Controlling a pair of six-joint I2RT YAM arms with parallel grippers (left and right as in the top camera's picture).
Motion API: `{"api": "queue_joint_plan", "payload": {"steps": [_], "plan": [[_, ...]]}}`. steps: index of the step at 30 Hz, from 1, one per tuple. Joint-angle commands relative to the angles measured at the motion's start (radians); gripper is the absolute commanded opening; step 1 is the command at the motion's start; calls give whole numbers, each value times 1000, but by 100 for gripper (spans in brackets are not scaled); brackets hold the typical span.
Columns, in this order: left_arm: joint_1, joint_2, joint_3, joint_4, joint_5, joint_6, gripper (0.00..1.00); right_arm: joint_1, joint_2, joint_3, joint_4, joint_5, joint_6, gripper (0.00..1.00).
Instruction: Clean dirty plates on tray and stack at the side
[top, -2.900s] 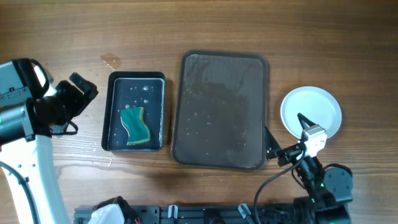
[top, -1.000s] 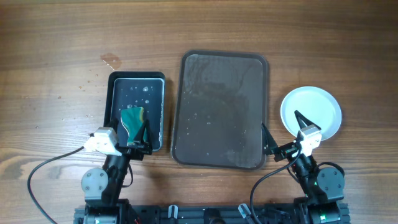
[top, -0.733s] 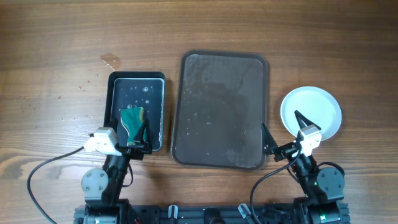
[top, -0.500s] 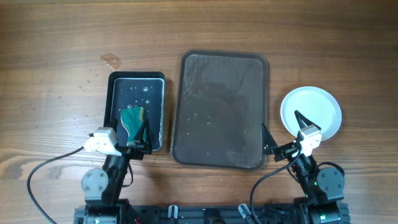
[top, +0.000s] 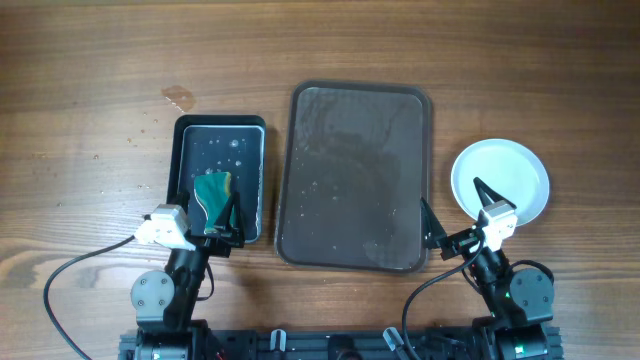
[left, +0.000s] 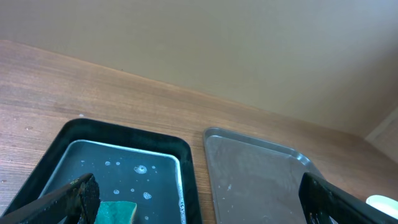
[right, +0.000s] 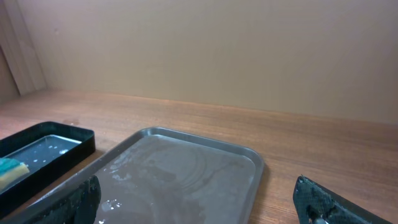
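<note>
Hovering low at the near edge of the table (top: 100, 60), both arms face away from the base; the left gripper (left: 199, 208) has its fingers spread wide and holds nothing, poised at the near end of the small black tray (top: 182, 180), where a green sponge (top: 216, 199) lies in shallow bubbly water; the right gripper (right: 199, 208) is likewise spread and empty, one finger by the right rim of the brown tray (top: 355, 150), the other over the near edge of the plates (top: 512, 165); these sit on the table just right of that wet tray, white, seemingly stacked, though their number is hard to judge.
</note>
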Motion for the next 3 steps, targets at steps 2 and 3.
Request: {"api": "queue_joint_plan", "payload": {"steps": [2, 3], "plan": [[-6, -8, -10, 4, -17, 13, 100, 4, -5, -1, 2, 7, -7, 100], [-6, -8, -10, 4, -17, 13, 100, 4, -5, -1, 2, 7, -7, 100]]}}
